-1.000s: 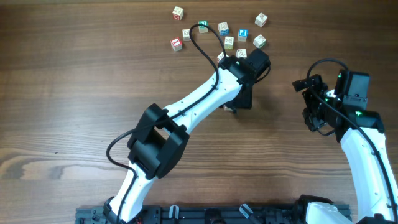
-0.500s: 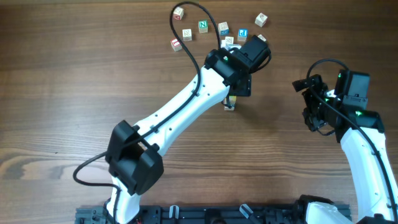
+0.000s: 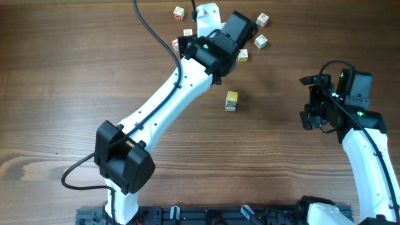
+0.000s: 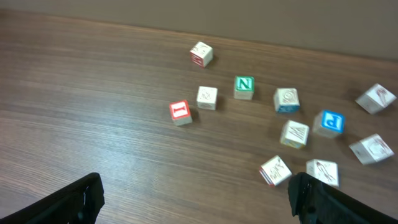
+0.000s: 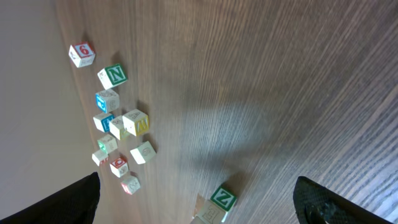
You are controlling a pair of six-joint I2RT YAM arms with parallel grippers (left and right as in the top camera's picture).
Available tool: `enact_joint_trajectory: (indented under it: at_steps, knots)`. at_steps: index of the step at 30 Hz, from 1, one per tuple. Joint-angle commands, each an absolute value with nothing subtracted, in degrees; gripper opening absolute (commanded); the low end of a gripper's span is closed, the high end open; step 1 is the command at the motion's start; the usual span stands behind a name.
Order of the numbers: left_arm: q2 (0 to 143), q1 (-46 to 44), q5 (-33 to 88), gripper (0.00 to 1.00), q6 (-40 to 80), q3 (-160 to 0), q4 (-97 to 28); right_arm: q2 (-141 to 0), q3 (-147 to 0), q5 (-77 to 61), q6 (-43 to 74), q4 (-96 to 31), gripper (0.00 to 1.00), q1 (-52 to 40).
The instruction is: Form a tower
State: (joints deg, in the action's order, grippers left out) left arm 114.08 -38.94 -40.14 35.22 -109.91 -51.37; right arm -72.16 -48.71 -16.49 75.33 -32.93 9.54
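Brown wood-grain table [image 3: 69,81]. The tower of pale wooden letter cubes [image 3: 231,100], yellow on top, stands upright and alone mid-table. From overhead it lies about 6 o'clock from the left gripper [image 4: 196,193], whose jaws are wide and empty above the scattered loose letter cubes [image 4: 244,86]. It lies at 9 o'clock from the right gripper [image 3: 307,103], likewise agape and empty.

Open worktop [image 3: 75,75] on every side of the tower [image 3: 232,100], free to reach from above. Beyond the tower, closely bunched loose cubes [image 4: 292,134], with only narrow gaps for a finger. Near the tower's left side, the slanting left arm [image 3: 169,103] overhead, a bar to any pass there. Right of the tower, wide bare wood, then the spread-fingered right hand [image 3: 306,103], well apart.
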Motion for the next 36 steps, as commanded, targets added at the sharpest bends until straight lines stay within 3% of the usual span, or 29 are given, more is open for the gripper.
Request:
enact_joint_trajectory:
  at_steps: [1, 2, 6, 10, 11, 12, 13, 15, 18, 21, 27, 31, 36]
  knots:
    - [112.49, -36.49, -37.43, 0.97, 35.03, -111.13, -50.57, -72.66, -49.39, -14.48, 77.28, -34.87, 1.0, 9.45]
    - [112.49, -36.07, -37.32, 0.98, 35.03, -111.13, -50.39, -72.82, -49.39, -13.98, 76.75, -35.33, 1.0, 9.45]
    - [112.49, -35.73, -37.32, 1.0, 35.03, -111.13, -50.26, -75.53, -49.08, -14.63, 52.6, -37.36, 1.0, 7.09]
    - [112.49, -35.73, -37.3, 1.0, 34.98, -111.13, -50.39, -81.23, -48.84, -12.56, 48.62, -35.0, 1.0, 4.08]
    - [112.49, -35.73, -37.3, 1.0, 34.98, -111.13, -50.57, -81.8, -48.82, -11.35, 48.58, -33.28, 0.66, 4.08]
    - [112.49, -35.73, -37.3, 1.0, 34.98, -111.13, -50.59, -82.72, -48.82, -13.17, 48.47, -31.16, 0.44, 3.92]
    - [112.49, -35.73, -37.3, 1.0, 35.0, -111.13, -50.57, -83.72, -48.77, -14.68, 47.48, -29.54, 0.4, 3.31]
    - [112.49, -35.73, -37.12, 1.0, 34.98, -111.13, -50.59, -87.2, -48.73, -16.43, 46.61, -27.44, 0.04, 1.41]
    - [112.49, -35.73, -36.47, 1.0, 34.98, -111.13, -50.59, -89.8, -48.73, -19.75, 46.41, -23.03, 0.04, 0.97]
    - [112.49, -35.73, -36.45, 1.0, 35.0, -111.13, -50.54, -92.18, -48.73, -34.39, 37.65, -9.28, 0.04, 0.97]
    - [112.49, -35.73, -34.96, 1.0, 34.98, -111.13, -50.61, -113.1, -50.83, -55.05, 40.38, 15.33, 0.04, 0.97]
    - [112.49, -35.73, -34.94, 1.0, 34.98, -111.13, -51.07, -120.99, -57.04, -70.76, 38.96, 20.16, 0.04, 0.97]
    - [112.49, -35.73, -34.94, 1.0, 34.98, -111.13, -51.05, -121.01, -56.97, -80.49, 35.94, 20.08, 0.04, 0.97]
